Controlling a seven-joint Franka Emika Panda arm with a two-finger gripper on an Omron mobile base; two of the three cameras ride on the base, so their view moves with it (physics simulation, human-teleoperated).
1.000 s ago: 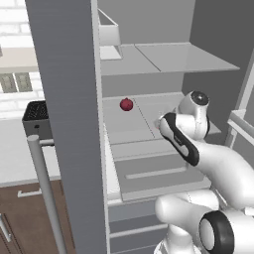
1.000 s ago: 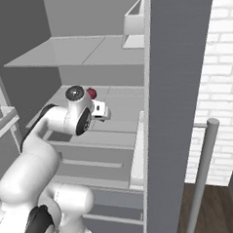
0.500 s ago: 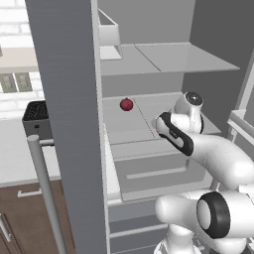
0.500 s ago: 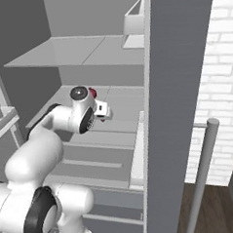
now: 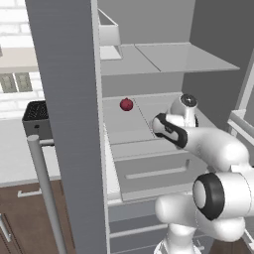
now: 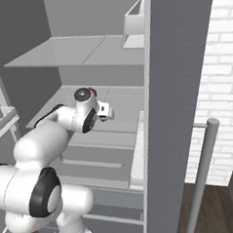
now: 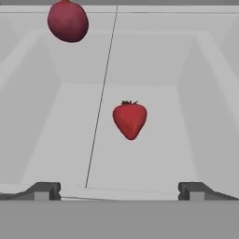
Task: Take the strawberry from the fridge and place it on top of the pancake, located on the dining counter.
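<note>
Since a second ago the arm's elbow has moved higher in both base views, and the hand has pushed further in over the middle shelf of the fridge, whose doors stand open. In the hand view the gripper has its two dark fingertips set wide apart at the bottom edge, with nothing between them. The strawberry lies on the pale grey shelf straight ahead at 12 o'clock from the gap between the tips, well clear of both, its green cap towards the back wall and its point towards the hand. A larger, round, dark red fruit sits further back at about 11 o'clock from the berry, near the rear of the shelf and on the other side of a thin seam line that runs along the shelf floor. In the left base view that dark fruit rests on the shelf at roughly 10 o'clock from the robot's wrist. In the right base view a sliver of red, which I take for the dark fruit, peeks out just beyond the top of the wrist. A white open-topped bin stands on the upper shelf, at 1 o'clock from the hand in the right base view
</note>
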